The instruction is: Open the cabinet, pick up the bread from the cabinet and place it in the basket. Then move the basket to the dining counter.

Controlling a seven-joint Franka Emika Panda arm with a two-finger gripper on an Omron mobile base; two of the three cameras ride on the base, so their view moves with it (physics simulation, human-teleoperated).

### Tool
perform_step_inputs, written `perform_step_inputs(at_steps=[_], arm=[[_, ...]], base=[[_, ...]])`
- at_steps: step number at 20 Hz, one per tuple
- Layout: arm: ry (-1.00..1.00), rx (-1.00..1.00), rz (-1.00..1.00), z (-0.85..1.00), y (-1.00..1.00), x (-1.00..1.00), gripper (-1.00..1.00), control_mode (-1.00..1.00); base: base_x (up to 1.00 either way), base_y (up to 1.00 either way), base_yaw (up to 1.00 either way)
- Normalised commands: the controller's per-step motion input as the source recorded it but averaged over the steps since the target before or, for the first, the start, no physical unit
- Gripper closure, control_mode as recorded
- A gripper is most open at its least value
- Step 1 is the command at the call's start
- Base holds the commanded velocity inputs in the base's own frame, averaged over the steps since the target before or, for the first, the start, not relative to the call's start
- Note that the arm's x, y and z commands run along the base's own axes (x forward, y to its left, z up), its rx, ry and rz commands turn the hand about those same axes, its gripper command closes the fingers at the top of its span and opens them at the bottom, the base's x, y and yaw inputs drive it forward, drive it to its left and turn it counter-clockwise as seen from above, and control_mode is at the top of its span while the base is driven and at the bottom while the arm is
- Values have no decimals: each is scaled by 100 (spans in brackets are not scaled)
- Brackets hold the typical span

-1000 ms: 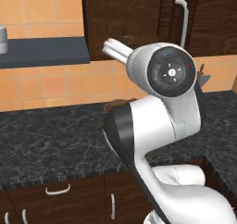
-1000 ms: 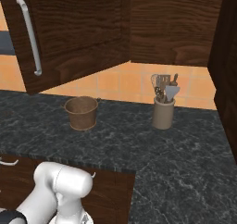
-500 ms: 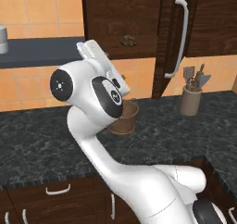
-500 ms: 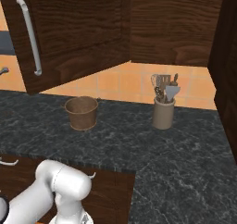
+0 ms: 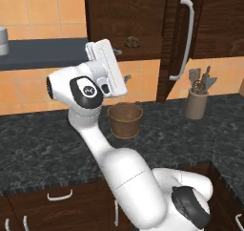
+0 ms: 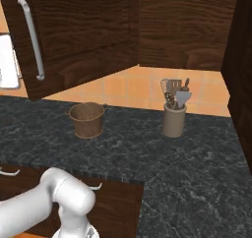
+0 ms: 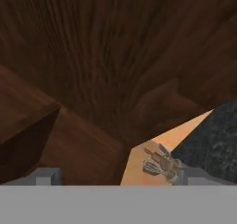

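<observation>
Cabinet [image 5: 143, 20] door ajar | bread [image 5: 132, 42] inside | basket [image 5: 125, 120] on counter

Kitchen: wood cabinet [image 5: 138, 15], black marbled counter [image 6: 162, 148], utensil crock [image 6: 173, 120].

No legible text, labels, brands, numbers or signs anywhere in kitchen scene; all surfaces unmarked.

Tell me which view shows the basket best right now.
The right base view: the basket stands alone on the black counter, whole, with its rim and open mouth plain. The left base view also has it, but the arm crosses just left of it. In the hand view I can't make it out.
</observation>
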Motion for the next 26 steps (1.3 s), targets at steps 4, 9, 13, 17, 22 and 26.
perform_step_inputs(at_steps=[4,9,13,17,22,26], arm=[[-31,8,-51,0,-11,2,-100,-100],[-23,8,-42,-26,-38,13,-100,-100],[-24,10,-30,-28,-55,34,-100,-100],[-23,6,-22,-20,-97,-22,-100,-100],[-16,6,-15,-15,-100,-68,-100,-100],[-8,7,-12,-8,-100,-54,-100,-100]], base=[[0,0,0],[0,0,0],[0,0,0],[0,0,0],[0,0,0],[0,0,0]])
